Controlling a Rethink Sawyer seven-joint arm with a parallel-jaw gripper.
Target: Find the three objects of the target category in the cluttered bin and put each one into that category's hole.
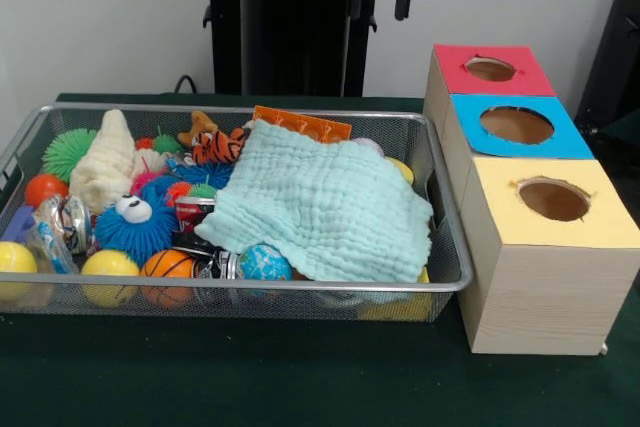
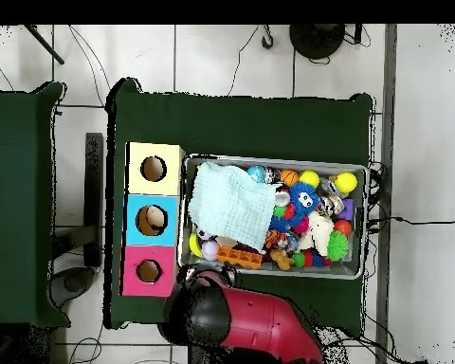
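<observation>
The silver wire-mesh bin (image 1: pixel 440 209) stands on the green table, also in the overhead view (image 2: pixel 278 159). It is full of clutter. A pale green cloth (image 1: pixel 325 202) covers its right half in the front view. The blue-framed hole (image 1: pixel 516 125) tops the middle wooden box beside the bin, also in the overhead view (image 2: pixel 151 220). The red and black arm (image 2: pixel 255 327) is drawn back over the pedestal, away from the bin. Its black end, with the gripper (image 2: pixel 205 313), sits near the bin's corner by the red box. The gripper is open.
Red-framed (image 1: pixel 490 69) and yellow-framed (image 1: pixel 553 199) holes flank the blue one. In the bin lie a blue spiky ball with eyes (image 1: pixel 135 224), a green spiky ball (image 1: pixel 68 152), a cream cloth (image 1: pixel 105 162), a tiger plush (image 1: pixel 215 145), an orange tray (image 1: pixel 300 125), yellow balls (image 1: pixel 110 265) and a basketball (image 1: pixel 167 265).
</observation>
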